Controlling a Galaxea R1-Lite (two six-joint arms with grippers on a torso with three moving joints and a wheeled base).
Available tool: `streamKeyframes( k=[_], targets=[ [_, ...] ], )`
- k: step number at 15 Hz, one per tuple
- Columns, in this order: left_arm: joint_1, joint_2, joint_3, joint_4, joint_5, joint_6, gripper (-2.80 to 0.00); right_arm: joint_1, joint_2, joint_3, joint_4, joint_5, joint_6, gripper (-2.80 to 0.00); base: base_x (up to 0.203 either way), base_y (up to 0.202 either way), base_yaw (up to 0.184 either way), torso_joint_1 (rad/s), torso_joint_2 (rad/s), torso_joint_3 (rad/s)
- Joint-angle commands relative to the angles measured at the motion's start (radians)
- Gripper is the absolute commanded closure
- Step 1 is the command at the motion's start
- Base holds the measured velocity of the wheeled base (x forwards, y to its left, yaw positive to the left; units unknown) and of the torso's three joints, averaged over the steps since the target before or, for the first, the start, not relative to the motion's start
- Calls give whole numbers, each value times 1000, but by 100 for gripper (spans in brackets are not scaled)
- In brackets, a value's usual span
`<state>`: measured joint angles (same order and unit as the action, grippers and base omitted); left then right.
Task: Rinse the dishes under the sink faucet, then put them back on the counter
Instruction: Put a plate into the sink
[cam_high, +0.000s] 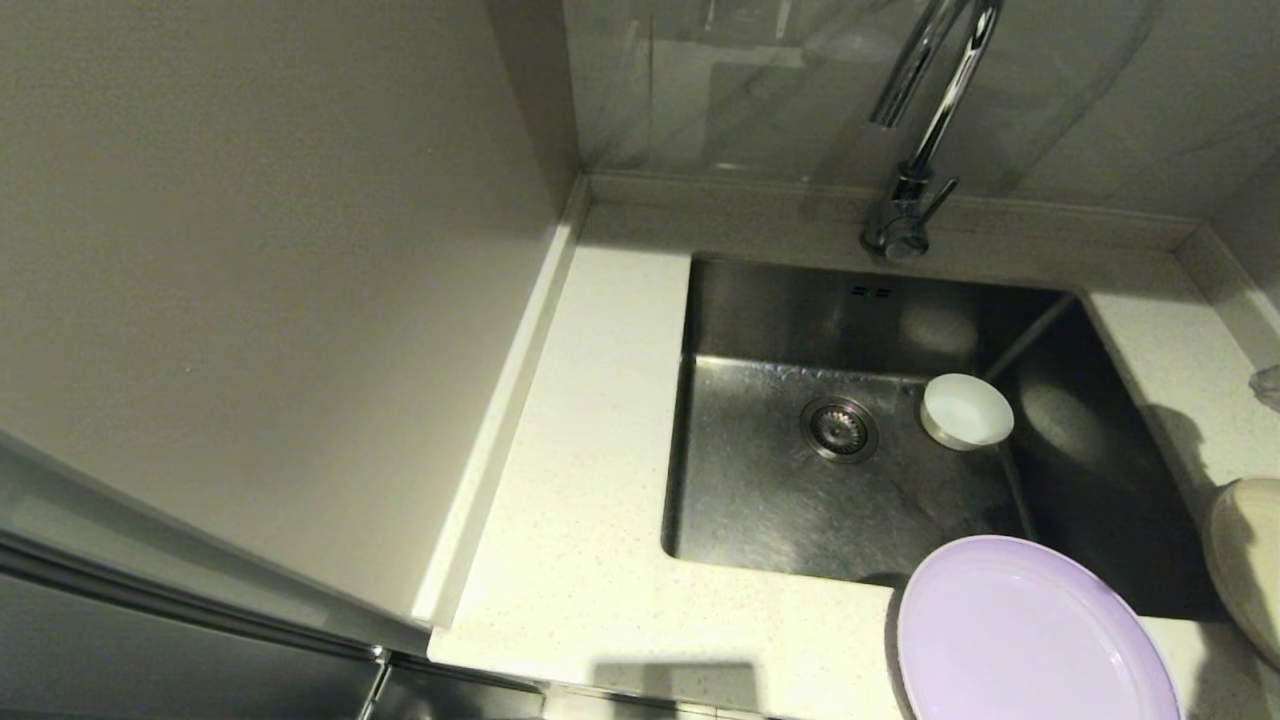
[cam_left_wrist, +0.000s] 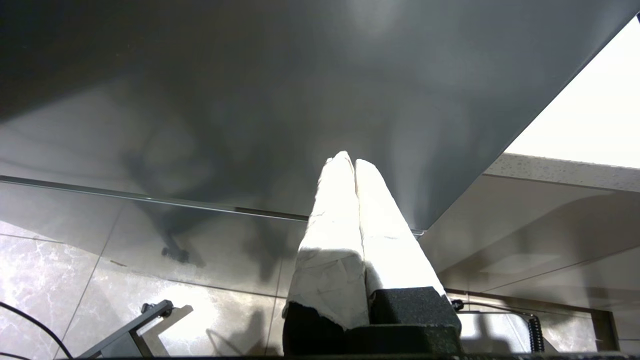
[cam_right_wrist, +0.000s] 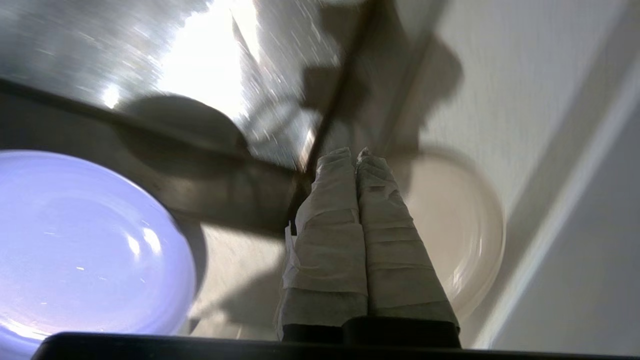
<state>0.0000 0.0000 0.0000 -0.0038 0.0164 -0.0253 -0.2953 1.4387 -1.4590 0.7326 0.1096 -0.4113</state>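
Nearest the robot, the lilac plate (cam_high: 1035, 635) lay on the counter (cam_high: 570, 560) at the front edge of the sink (cam_high: 780, 520), its far rim just overhanging the basin. To its right, the cream-beige plate (cam_high: 1245, 560) sat on the counter beside the sink's right wall, partly cut off by the frame edge. The two plates were near each other but apart.

Right gripper (cam_right_wrist: 356, 155): taped fingers pressed together, nothing between them. It hovered above the counter strip between the lilac plate (cam_right_wrist: 85, 240) and the cream-beige plate (cam_right_wrist: 460, 225), tips over the sink's near corner.

Left gripper (cam_left_wrist: 348, 161): fingers likewise pressed together, empty. It was held low and away from the work, in front of a grey cabinet panel (cam_left_wrist: 250, 100) with tiled floor (cam_left_wrist: 60, 280) below.

Farther in, the white bowl (cam_high: 966, 410) stood upright on the sink floor, right of the drain strainer (cam_high: 839, 428), not touching it.

Farthest back, the faucet (cam_high: 920, 130) rose from the counter behind the sink. No water was visible at the spout.
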Motion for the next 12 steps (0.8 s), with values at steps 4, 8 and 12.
streamKeyframes(
  k=[4, 8, 12],
  targets=[
    [0, -3, 0, -1, 0, -1, 0, -30, -57, 212, -49, -132, 93, -280, 0, 0, 0, 0, 0, 0],
    [-1, -3, 0, -1, 0, -1, 0, -41, -73, 309, -85, -145, 97, -280, 0, 0, 0, 0, 0, 0],
    [0, -3, 0, -1, 0, -1, 0, -46, -68, 393, -88, -181, 98, -280, 0, 0, 0, 0, 0, 0]
  ],
)
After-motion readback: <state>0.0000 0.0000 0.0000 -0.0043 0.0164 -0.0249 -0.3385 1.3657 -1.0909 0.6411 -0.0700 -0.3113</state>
